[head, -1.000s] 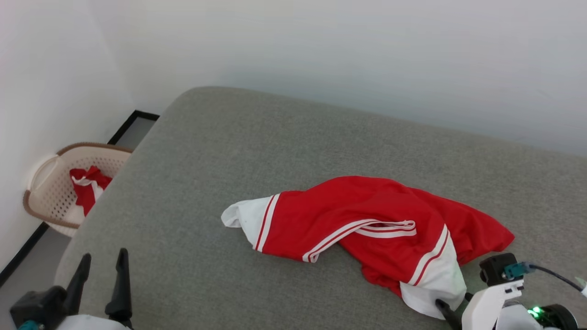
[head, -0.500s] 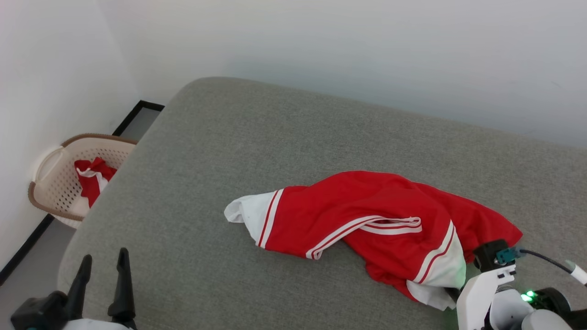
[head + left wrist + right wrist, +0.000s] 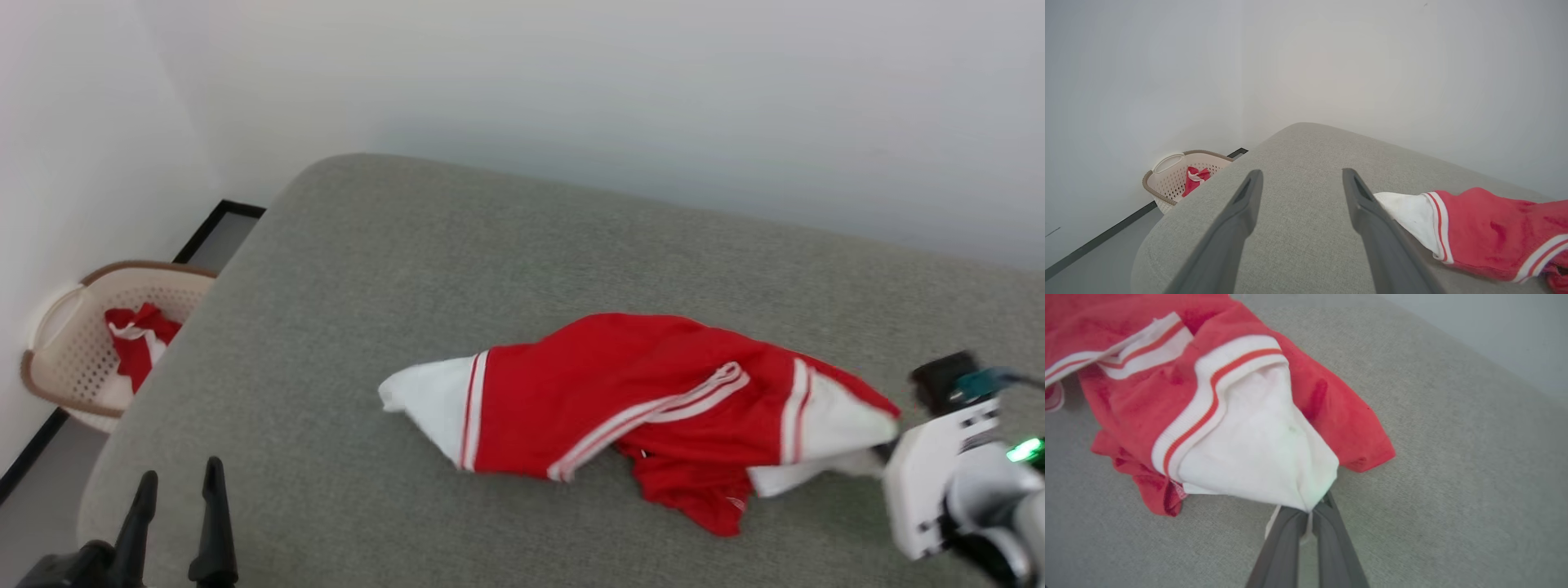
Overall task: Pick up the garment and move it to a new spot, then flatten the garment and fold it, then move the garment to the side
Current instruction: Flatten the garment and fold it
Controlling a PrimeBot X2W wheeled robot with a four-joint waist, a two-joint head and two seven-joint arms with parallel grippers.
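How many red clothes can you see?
2. The garment lies on the grey cushion, its white corner pinched by the right gripper. A red-and-white cloth sits bundled in the basket by the wall. More could be hidden deeper in the basket.

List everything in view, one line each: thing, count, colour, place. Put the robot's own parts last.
garment: one, bright red with white hem panels and stripe trim, crumpled on the cushion.
cushion: one, grey, under the garment.
laundry basket: one, beige with brown rim, on the floor at left.
cloth bundle: one, red and white, inside the laundry basket.
wall: white, behind the cushion.
left hand: one, dark fingers, open, lower left, apart from the garment.
right hand: one, dark fingers, shut on the garment's white corner, at right.
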